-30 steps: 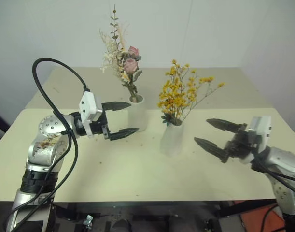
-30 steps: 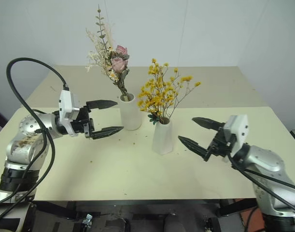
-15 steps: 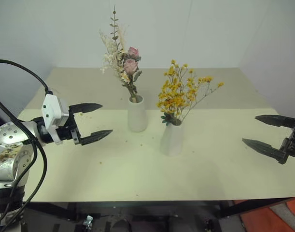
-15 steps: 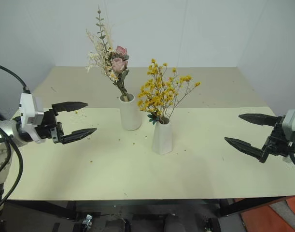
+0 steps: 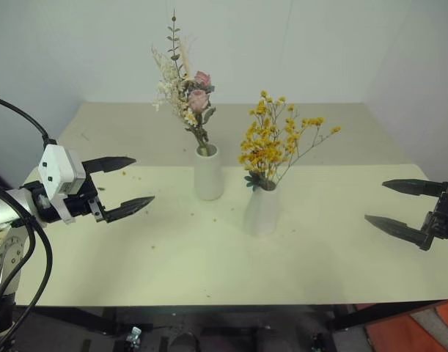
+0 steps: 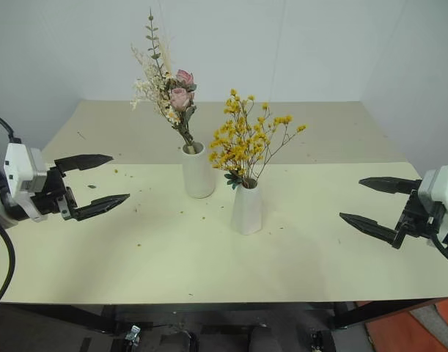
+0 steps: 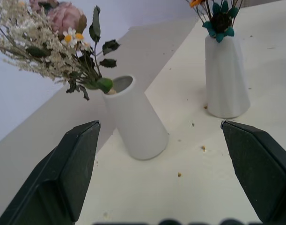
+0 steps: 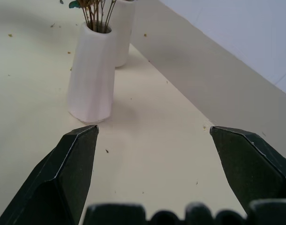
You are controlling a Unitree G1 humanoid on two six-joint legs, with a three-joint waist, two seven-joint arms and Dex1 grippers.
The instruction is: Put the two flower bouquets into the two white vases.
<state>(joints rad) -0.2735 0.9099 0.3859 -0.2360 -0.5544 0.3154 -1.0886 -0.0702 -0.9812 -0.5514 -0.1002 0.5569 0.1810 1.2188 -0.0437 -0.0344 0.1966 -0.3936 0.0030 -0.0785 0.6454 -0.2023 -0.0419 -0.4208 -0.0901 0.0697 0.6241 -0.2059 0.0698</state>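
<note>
Roses (image 5: 193,92) and yellow spray (image 5: 276,143) standing in vases (image 5: 208,173) mid-frame, well apart from open, empty left claw (image 5: 128,186) and right claw (image 5: 394,207) at frame edges.

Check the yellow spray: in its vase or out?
In. The yellow spray stands with its stems down the mouth of the cone-shaped vase, upright on the table.

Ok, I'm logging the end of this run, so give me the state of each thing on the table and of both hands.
Pink rose bouquet: upright, stems in the taller vase.
Taller vase: standing, filled.
Yellow flower spray: upright, stems in the shorter vase.
Shorter vase: standing, filled.
Left hand: open, empty, clear of the vases.
Right hand: open, empty, clear of the vases.
Table: strewn with small flower crumbs.
</note>
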